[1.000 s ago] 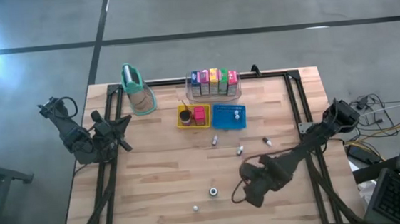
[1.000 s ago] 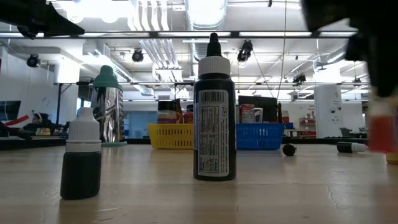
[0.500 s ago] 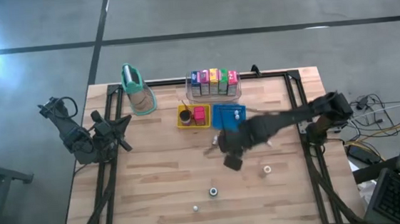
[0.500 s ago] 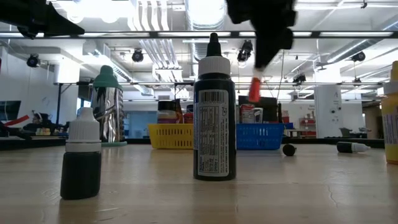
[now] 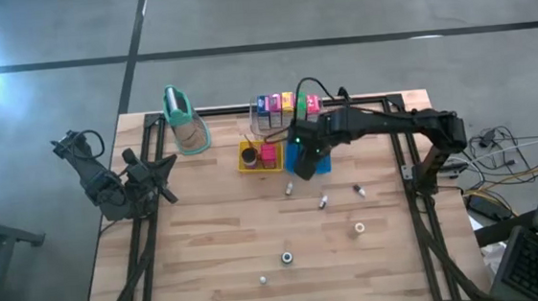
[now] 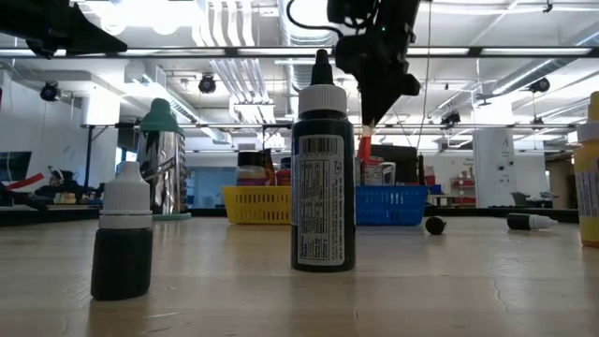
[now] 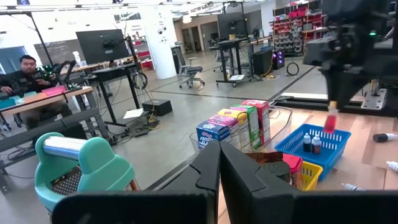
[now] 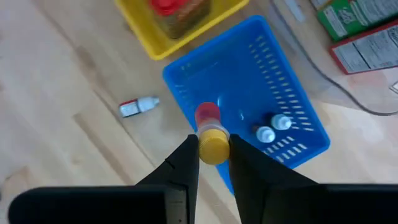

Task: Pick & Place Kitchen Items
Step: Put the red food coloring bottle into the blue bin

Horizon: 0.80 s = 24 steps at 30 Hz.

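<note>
My right gripper hangs above the blue tray, shut on a small bottle with a yellow end and a red end. The low view shows the bottle dangling high over the table. Two white-capped little bottles stand inside the blue tray. Colourful cartons stand in a clear bin at the far edge. My left gripper is shut, holds nothing, and waits at the table's left edge. My right gripper pinches the bottle's yellow end between its two fingers. The fingers come from above, pointing steeply down. The bottle hangs below them with its red end lowest, clear of the tray and the table.
A yellow tray holding a red item sits left of the blue one. A metal grater with a teal top stands far left. Several small bottles lie or stand loose on the wood. One lies beside the blue tray.
My right gripper has swung from the near right part of the table up and toward the far edge, carrying the red bottle. It now hangs over the blue tray and has rolled somewhat on the way. The bottle stays clamped, hanging below the fingers.
</note>
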Available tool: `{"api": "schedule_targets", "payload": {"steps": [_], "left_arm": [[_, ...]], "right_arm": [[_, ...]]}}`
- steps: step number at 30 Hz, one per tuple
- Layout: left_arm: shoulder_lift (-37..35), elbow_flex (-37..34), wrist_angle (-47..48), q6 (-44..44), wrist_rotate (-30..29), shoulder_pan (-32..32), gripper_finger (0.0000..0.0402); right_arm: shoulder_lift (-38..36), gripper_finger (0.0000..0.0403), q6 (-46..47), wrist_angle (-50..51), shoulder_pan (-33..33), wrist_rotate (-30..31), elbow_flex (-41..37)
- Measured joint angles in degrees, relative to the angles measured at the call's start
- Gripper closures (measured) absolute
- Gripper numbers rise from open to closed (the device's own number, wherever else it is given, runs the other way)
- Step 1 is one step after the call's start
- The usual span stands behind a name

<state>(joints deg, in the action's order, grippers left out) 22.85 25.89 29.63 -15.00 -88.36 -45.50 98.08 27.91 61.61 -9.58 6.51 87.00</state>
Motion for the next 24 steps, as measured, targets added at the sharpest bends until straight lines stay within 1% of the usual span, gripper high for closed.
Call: {"api": "schedule_targets", "payload": {"steps": [5,12,19,24], "left_arm": [[0.0,0.0,0.0,0.0,0.0,0.0,0.0387],[0.0,0.0,0.0,0.0,0.0,0.0,0.0387],[0.0,0.0,0.0,0.0,0.0,0.0,0.0387],[0.0,0.0,0.0,0.0,0.0,0.0,0.0387]], "right_arm": [[0.0,0.0328,-1.3,-1.2,-2.8,-0.5,-1.5],[0.0,0.034,-3.1,-5.0,-5.1,-0.5,-6.2],[0.0,0.0329,-4.2,-9.0,-7.6,-0.5,-10.4],[0.0,0.0339,-5.4,-11.8,-9.3,-0.5,-12.5]]}}
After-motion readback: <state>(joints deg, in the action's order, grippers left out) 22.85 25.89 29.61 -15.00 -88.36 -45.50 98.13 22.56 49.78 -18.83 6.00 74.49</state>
